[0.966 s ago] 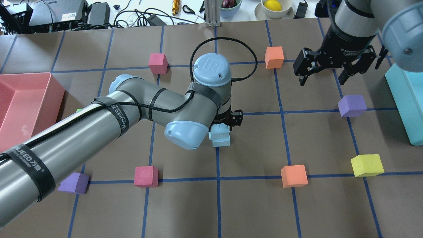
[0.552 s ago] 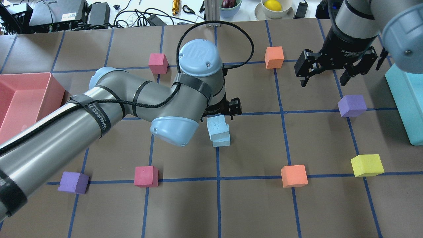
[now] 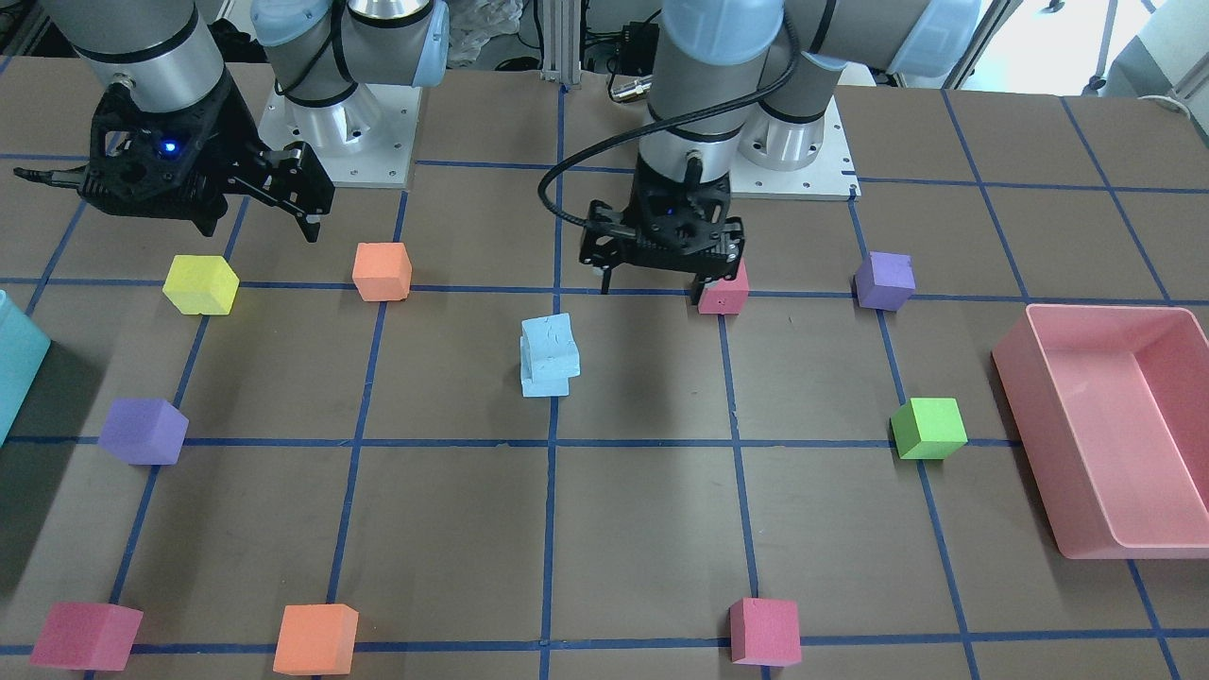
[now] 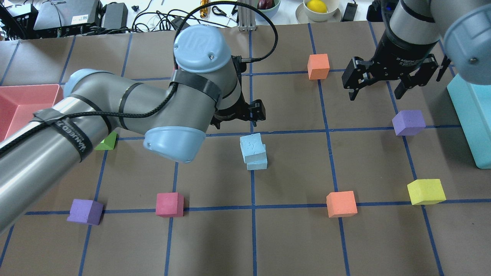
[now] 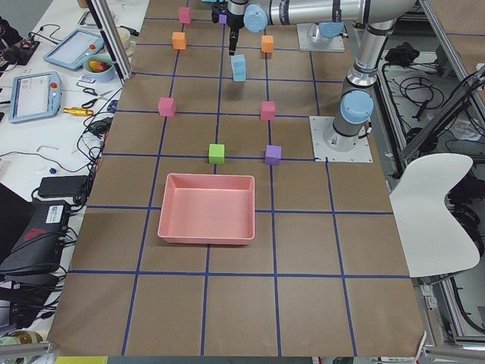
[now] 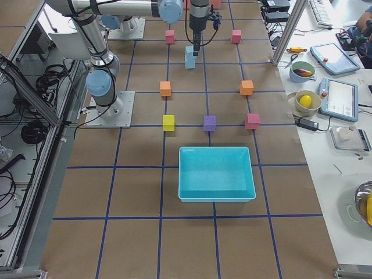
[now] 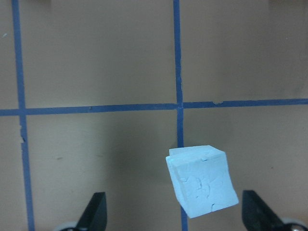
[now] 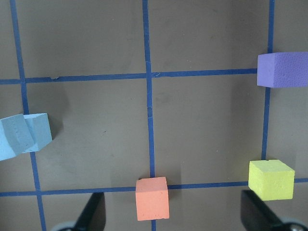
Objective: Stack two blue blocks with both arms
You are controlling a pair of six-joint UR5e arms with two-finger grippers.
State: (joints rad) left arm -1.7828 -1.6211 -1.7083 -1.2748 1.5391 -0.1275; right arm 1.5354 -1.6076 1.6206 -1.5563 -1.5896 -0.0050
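Observation:
The two blue blocks stand stacked at the table's middle. The upper block (image 4: 252, 147) (image 3: 551, 345) sits twisted and slightly off-centre on the lower block (image 4: 258, 165) (image 3: 545, 383). My left gripper (image 3: 654, 281) is open and empty, raised above the table behind the stack and apart from it. In the left wrist view its fingers (image 7: 96, 211) stand wide with the upper block (image 7: 202, 180) below them. My right gripper (image 4: 374, 94) is open and empty, hovering at the far right. The stack also shows at the left edge of the right wrist view (image 8: 24, 134).
A pink bin (image 4: 23, 103) sits at the left edge and a teal bin (image 4: 472, 115) at the right. Orange (image 4: 341, 204), yellow (image 4: 425, 191), purple (image 4: 408, 122), red (image 4: 169, 204) and green (image 4: 107, 142) cubes lie scattered on the grid.
My left gripper has come off the stack, risen and drawn away toward the far left. The upper blue block stays on the lower one. The right arm has barely moved.

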